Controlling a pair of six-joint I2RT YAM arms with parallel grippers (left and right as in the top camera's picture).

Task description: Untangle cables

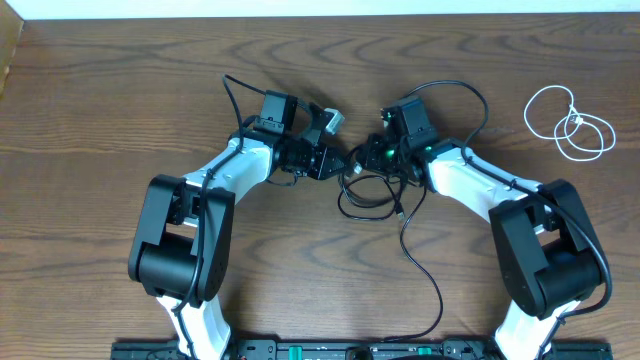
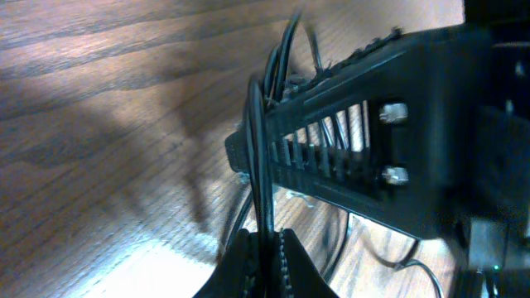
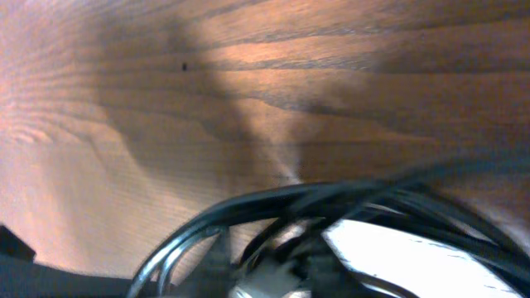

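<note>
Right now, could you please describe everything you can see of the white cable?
The white cable is a thin, flexible cord that looks like smooth plastic. It lies slack and flat in a few loose, overlapping loops on the wooden table, far to the robot's right. Only the table touches it.

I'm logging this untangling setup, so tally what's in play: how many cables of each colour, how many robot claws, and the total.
black cable: 1
white cable: 1
claws: 2, the left claw and the right claw
Total: 4
</note>
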